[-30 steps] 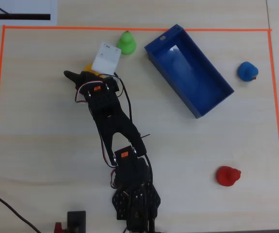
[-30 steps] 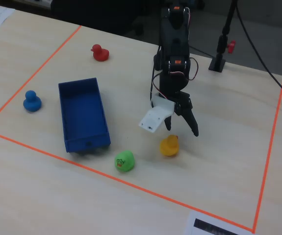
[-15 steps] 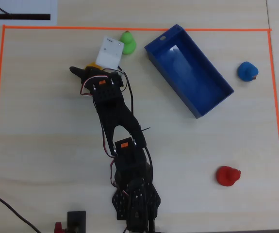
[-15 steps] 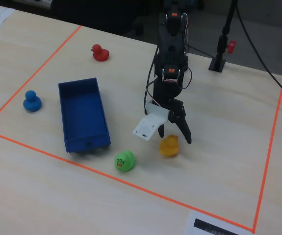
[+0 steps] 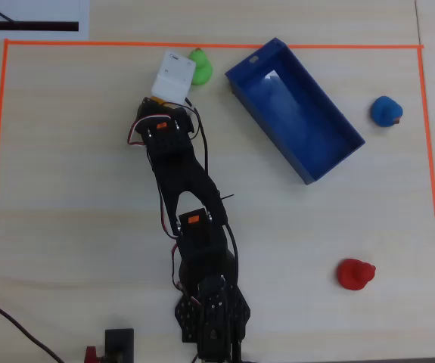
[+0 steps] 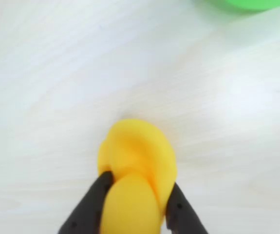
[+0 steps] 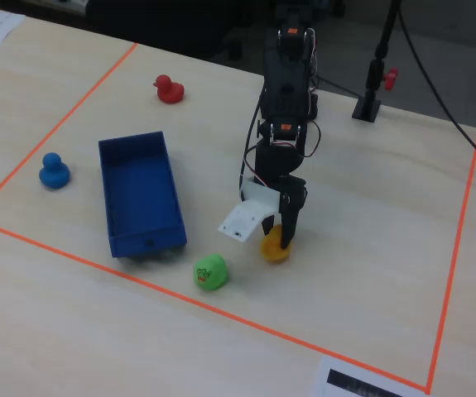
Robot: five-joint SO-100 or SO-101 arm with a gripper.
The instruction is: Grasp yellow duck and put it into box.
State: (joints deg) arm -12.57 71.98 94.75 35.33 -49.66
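Gripper (image 6: 132,209) clamped on yellow duck (image 6: 136,165), duck on table; lift and transfer to box (image 7: 115,194) pending

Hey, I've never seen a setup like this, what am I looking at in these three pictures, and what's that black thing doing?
The black thing is a small robot arm on a pale wooden table marked with orange tape. One picture looks straight down, one looks from the side, and one comes from a camera on the arm's wrist. On the table lie a long dark-blue open box, a green toy duck, a blue toy duck and a red toy duck. The arm's two-finger gripper is closed around a small yellow rubber duck, which seems to sit on the table.
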